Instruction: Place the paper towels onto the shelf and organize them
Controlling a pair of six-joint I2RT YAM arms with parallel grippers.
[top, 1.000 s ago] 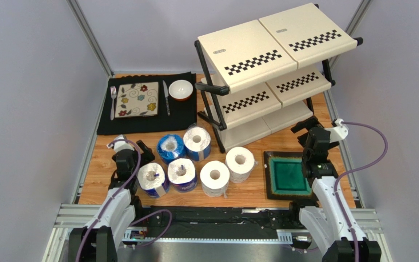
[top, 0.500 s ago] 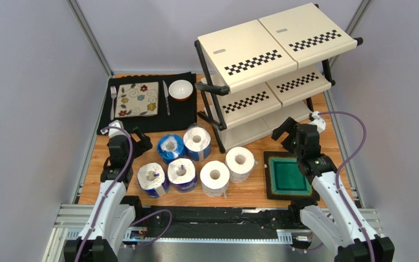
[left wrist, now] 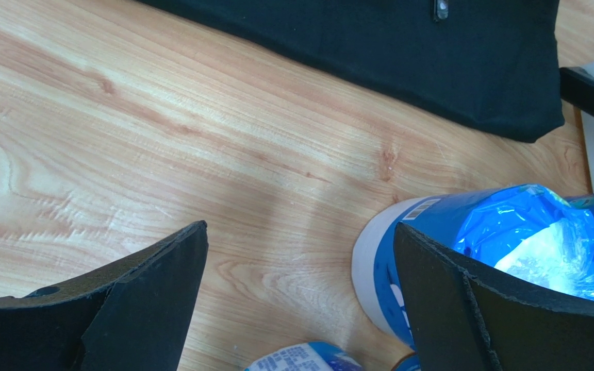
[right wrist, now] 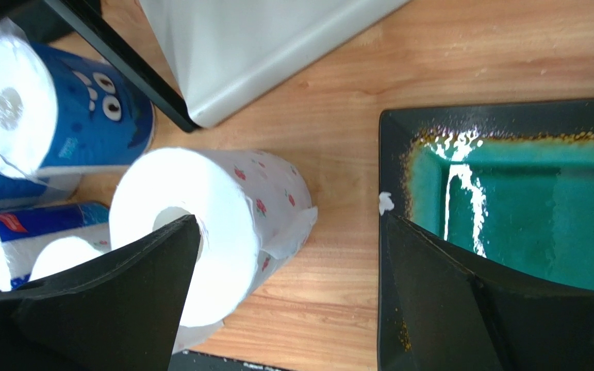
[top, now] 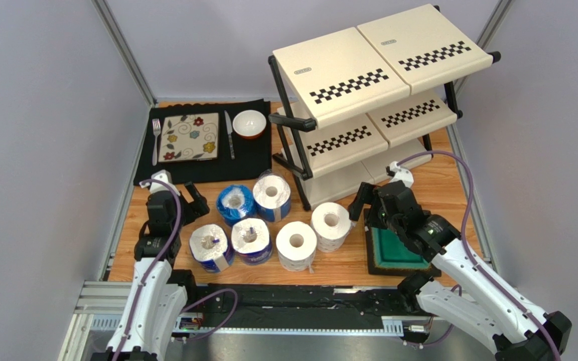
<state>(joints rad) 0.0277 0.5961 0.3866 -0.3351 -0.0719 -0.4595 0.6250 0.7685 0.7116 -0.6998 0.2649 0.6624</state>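
Six paper towels [top: 296,242] stand clustered on the wooden table [top: 450,188] toward its near edge, none of them on the shelf [top: 360,83]. Left claw [left wrist: 298,255] hangs spread over bare wood beside a blue-wrapped roll [left wrist: 463,247], which is partly hidden behind the claw's right finger. Right claw [right wrist: 292,232] is spread too, over the gap between a white roll [right wrist: 215,209] and the green tray [right wrist: 509,193], which its arm partly hides from above. Farther back, the shelf's lowest tier is mostly hidden beneath the upper ones.
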